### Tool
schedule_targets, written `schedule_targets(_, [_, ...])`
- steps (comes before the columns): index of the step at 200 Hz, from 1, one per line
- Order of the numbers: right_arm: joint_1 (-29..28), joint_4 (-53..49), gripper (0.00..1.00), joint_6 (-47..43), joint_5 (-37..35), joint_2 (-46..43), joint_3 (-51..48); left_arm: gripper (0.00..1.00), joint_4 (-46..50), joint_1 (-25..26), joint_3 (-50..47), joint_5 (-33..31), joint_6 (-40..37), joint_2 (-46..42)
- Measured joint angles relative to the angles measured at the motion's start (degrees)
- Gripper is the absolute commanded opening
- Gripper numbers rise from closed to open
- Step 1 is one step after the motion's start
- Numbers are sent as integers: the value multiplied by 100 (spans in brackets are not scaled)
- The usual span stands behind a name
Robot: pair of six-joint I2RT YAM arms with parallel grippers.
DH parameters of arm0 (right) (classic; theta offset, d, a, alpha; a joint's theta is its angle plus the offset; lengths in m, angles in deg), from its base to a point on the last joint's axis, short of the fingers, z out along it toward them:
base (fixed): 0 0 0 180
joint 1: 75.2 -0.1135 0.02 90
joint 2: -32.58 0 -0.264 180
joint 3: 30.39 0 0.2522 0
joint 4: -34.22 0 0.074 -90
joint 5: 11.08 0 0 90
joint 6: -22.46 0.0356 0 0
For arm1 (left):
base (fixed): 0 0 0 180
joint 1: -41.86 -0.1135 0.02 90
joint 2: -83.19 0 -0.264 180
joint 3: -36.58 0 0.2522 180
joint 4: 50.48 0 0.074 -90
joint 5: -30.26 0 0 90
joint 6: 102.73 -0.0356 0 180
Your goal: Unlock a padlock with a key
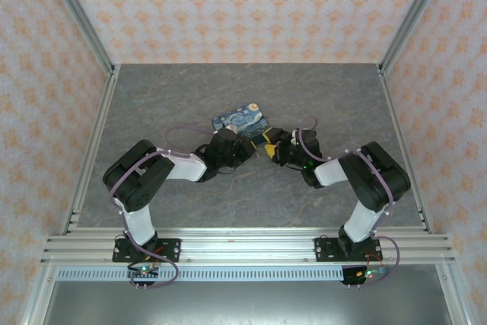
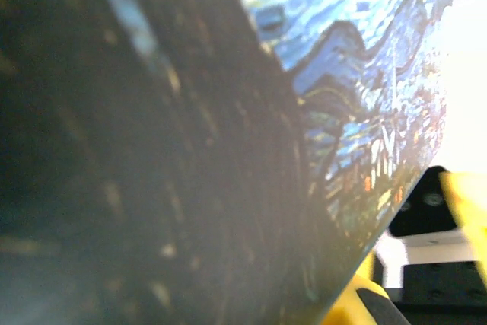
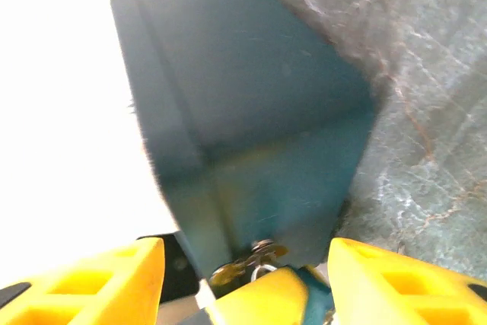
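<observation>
Where the two arms reach in from their bases at the near edge of the grey table [image 1: 251, 203], their tips meet close together at mid-table. The left gripper [image 1: 242, 148] is clenched almost fully closed. Its own wrist view is dark and blurred, so I cannot tell what it pinches, if anything. The right gripper [image 1: 269, 144] stands released, its yellow fingers [image 3: 87, 283] spread wide to either side. Low between those fingers, in the right wrist view, sits the padlock [image 3: 314, 285], a tiny teal piece against a yellow part, with a small brassy-silver bit [image 3: 255, 258] just to its left. Blur hides how these join. Right behind them rises the plain teal side of the box [image 3: 251, 112], whose swirly blue patterned face shows from above. Beyond the box, the table runs back to the orange-patterned wall [image 1: 243, 5].
</observation>
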Motion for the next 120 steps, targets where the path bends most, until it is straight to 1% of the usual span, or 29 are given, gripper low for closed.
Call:
schedule_targets(26, [94,-699,58,-610,-31,-664,-59,0,28,-72,0,155,-70,0])
schedule_targets(44, [94,-1572,57,-1381,-48,-1032,15,0,83,-133,24,282,-142,0])
schedule_targets(69, [42,-2743,56,-2494,-210,-1261,275,0,396,-210,192,470,-225,0])
schedule_targets(91, [-199,-3530,56,-3473,-575,-1366,496,0,804,-258,428,645,-319,0])
schedule_targets(120, [-584,-3917,56,-4350,-859,-1368,529,0,1255,-310,734,876,-417,11])
